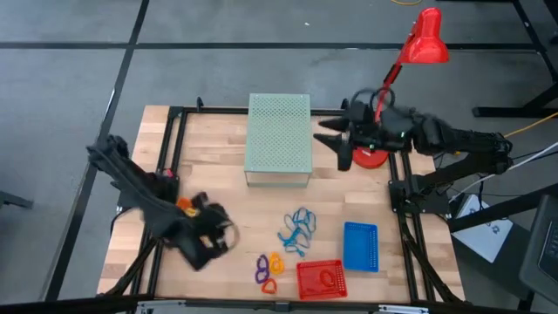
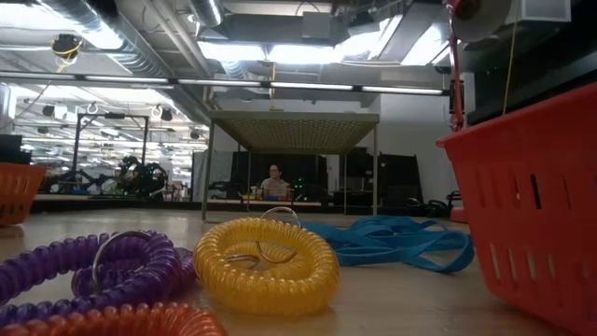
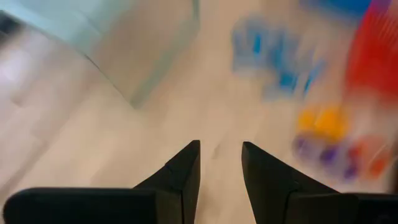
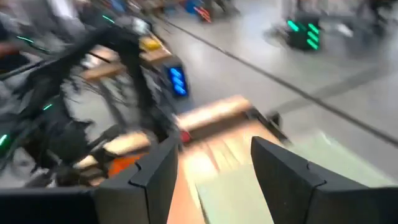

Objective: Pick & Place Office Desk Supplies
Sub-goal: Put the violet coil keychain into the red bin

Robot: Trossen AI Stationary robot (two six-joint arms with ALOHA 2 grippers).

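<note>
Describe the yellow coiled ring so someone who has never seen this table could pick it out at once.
Start at the red basket at the table's near edge and look just left of it, where three coiled rings sit in a cluster. The yellow ring is the one nearest the blue loops, between the purple ring and the basket. It is the only yellow one.

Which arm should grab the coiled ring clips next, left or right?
Probably the left. Its hand is open, empty and beside the coiled ring clips at the table's front. The right hand is across the table by the red lamp, beside the green box.
</note>
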